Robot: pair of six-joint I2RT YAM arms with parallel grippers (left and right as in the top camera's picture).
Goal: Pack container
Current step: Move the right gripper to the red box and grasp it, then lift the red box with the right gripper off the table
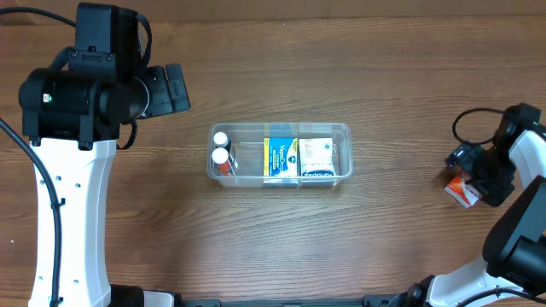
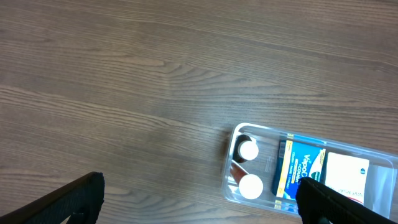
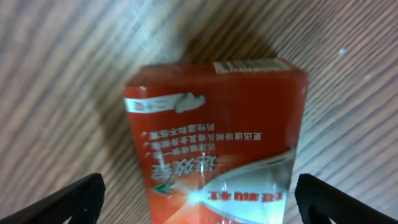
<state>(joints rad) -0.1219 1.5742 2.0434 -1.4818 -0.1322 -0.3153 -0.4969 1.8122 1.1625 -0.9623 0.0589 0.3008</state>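
The clear plastic container (image 1: 345, 130) sits mid-table. It holds two white-capped bottles (image 1: 221, 156) at its left end, a blue and yellow box (image 1: 280, 159) and a white box (image 1: 316, 157). It also shows in the left wrist view (image 2: 231, 190). My left gripper (image 2: 199, 202) is open and empty, high above the table to the container's left. My right gripper (image 3: 198, 202) is open, its fingers on either side of a red and white box (image 3: 214, 143) lying on the table at the far right (image 1: 461, 193), without touching it.
The wooden table (image 1: 341, 51) carries nothing else in view. The left arm's white base column (image 1: 68, 230) stands at the left edge. The right arm (image 1: 520, 213) and its black cable (image 1: 467, 124) occupy the right edge.
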